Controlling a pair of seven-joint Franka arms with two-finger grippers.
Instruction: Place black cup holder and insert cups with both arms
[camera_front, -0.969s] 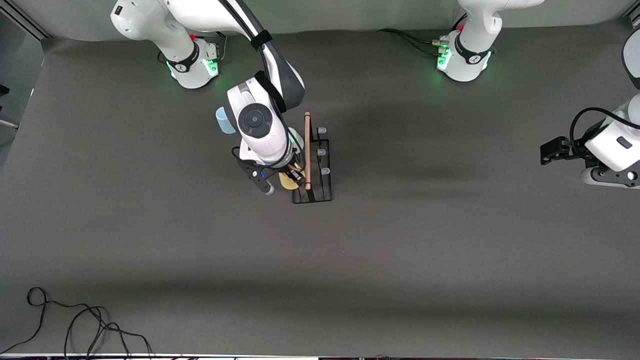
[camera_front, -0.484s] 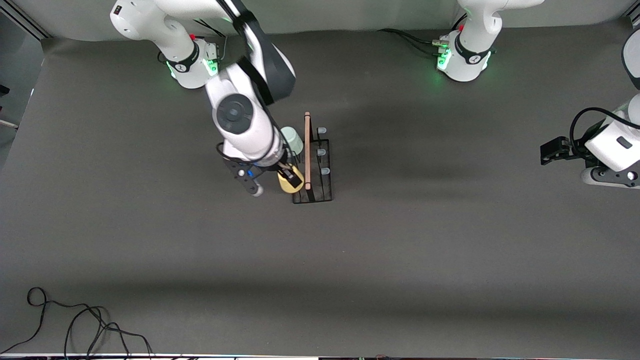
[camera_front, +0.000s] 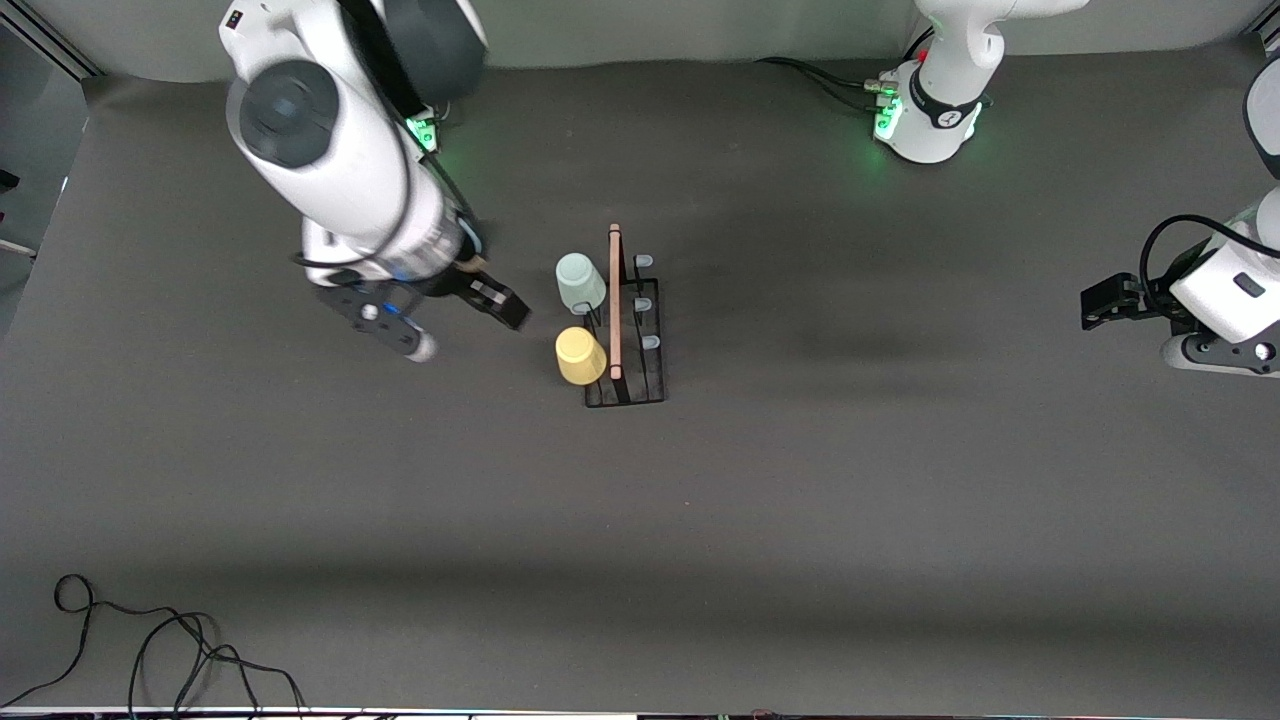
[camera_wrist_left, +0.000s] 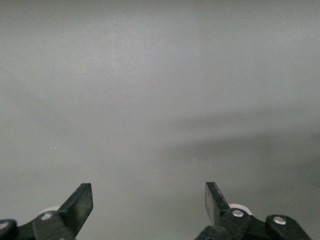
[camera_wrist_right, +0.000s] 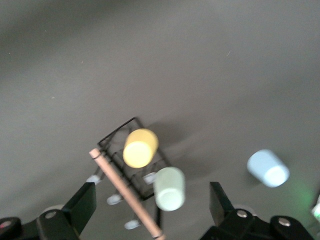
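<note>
The black cup holder (camera_front: 640, 385) stands mid-table with its wooden rod handle (camera_front: 614, 300) on top. A pale green cup (camera_front: 580, 281) and a yellow cup (camera_front: 580, 356) sit upside down on its pegs, on the side toward the right arm's end. My right gripper (camera_front: 490, 298) hangs open and empty above the table beside them. In the right wrist view I see the holder (camera_wrist_right: 117, 135), the yellow cup (camera_wrist_right: 139, 148), the green cup (camera_wrist_right: 169, 189) and a light blue cup (camera_wrist_right: 268, 168) on the table. The right arm hides the blue cup in the front view. My left gripper (camera_front: 1100, 300) waits open at the left arm's end.
Three grey-tipped pegs (camera_front: 643, 302) on the holder's side toward the left arm's end carry nothing. A black cable (camera_front: 150, 640) lies coiled near the table's front corner at the right arm's end. The left arm's base (camera_front: 925, 120) stands at the table's back edge.
My right gripper opened and let go of the yellow cup, which stays on its peg. The right arm then rose and drew back toward its own end. The left arm has not moved.
</note>
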